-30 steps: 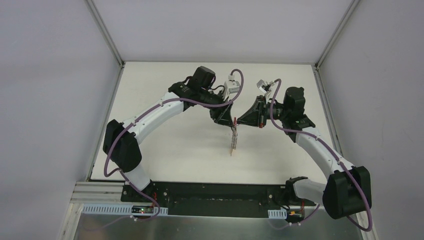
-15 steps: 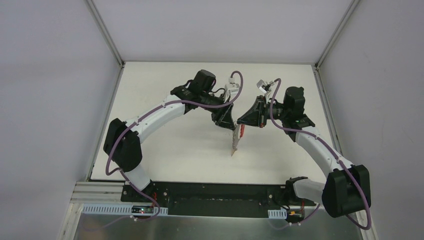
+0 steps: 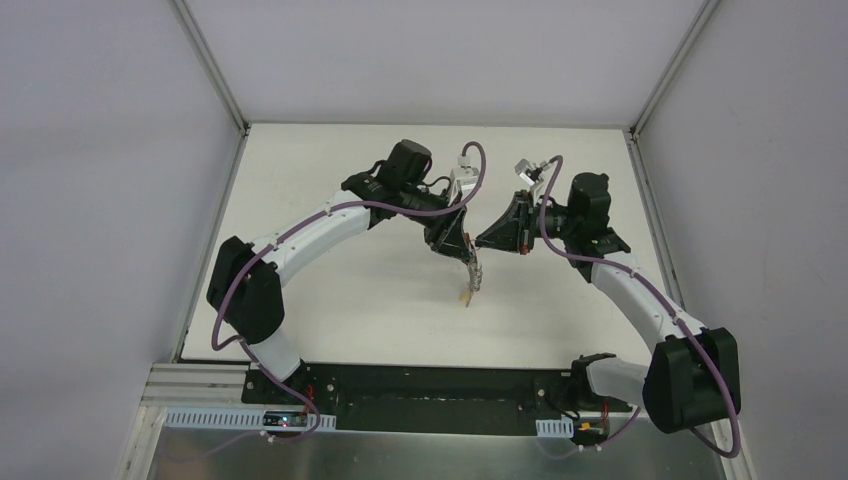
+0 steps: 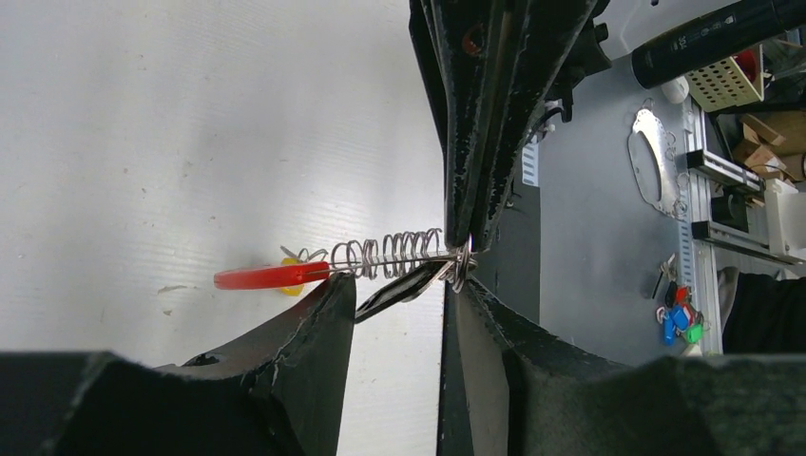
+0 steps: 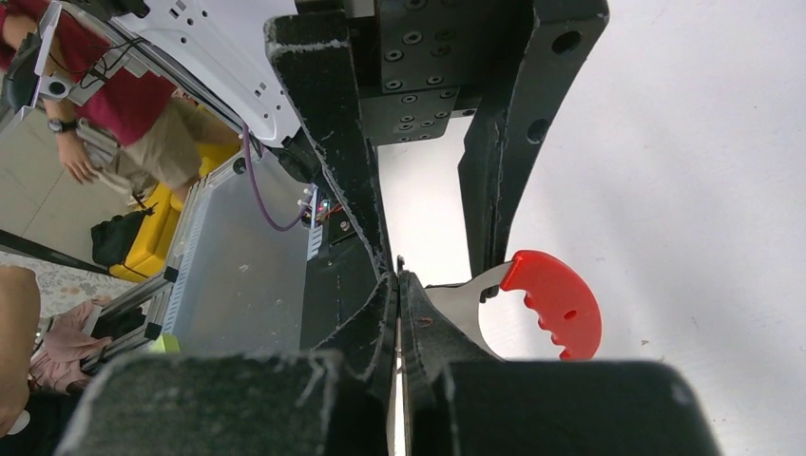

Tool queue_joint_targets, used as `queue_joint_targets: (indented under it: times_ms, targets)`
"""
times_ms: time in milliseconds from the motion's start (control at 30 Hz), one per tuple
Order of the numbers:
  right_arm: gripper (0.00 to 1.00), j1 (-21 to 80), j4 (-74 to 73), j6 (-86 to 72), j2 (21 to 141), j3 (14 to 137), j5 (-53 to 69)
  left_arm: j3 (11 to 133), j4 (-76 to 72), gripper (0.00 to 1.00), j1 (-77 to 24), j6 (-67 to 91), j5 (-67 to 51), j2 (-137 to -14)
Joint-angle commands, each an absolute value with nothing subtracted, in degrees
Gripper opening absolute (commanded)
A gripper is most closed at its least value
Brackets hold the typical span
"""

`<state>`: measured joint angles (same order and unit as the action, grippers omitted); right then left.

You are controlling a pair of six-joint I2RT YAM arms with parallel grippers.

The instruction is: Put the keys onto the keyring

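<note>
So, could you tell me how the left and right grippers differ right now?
The right gripper has its fingers pressed together on a silver ring at the end of the keys; the left gripper has its fingers apart, part of the bunch across the gap. In the top view the right gripper points leftward, the left gripper rightward. Both meet at the bunch.

The keys (image 4: 390, 255) are a row of small silver rings and keys strung like a coil, hanging clear of the white counter (image 4: 143, 142) and lying nearly level in the left wrist view. A yellow key head (image 4: 293, 287) and the red end of the curved strap (image 4: 269, 276) sit at the far end. The strap's grey part spans the left gripper (image 4: 407, 294) jaws. The near end ring meets the tip of the right gripper (image 4: 464, 237), whose jaws are pressed together
</note>
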<state>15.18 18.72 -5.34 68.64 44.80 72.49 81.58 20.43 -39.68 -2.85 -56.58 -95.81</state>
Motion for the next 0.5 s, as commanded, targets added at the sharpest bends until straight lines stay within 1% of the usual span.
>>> queue_joint_targets:
  times_ms: [0,100,267,467]
  targets:
    - [0.00,14.71,21.93,-5.45,68.64,48.25,73.74,80.78,17.28,0.43,-39.81,-1.50,-59.23,-94.65]
    - [0.00,14.61,21.88,-5.45,68.56,48.17,73.66,80.57,16.16,0.40,-39.81,-0.33,-59.71,-95.05]
    - [0.00,14.25,21.90,-5.45,68.55,48.08,73.61,80.03,14.59,0.30,-39.81,1.63,-60.37,-95.51]
    - [0.00,14.14,21.90,-5.45,68.62,48.16,73.58,79.83,15.23,0.22,-39.81,1.31,-60.14,-95.28]
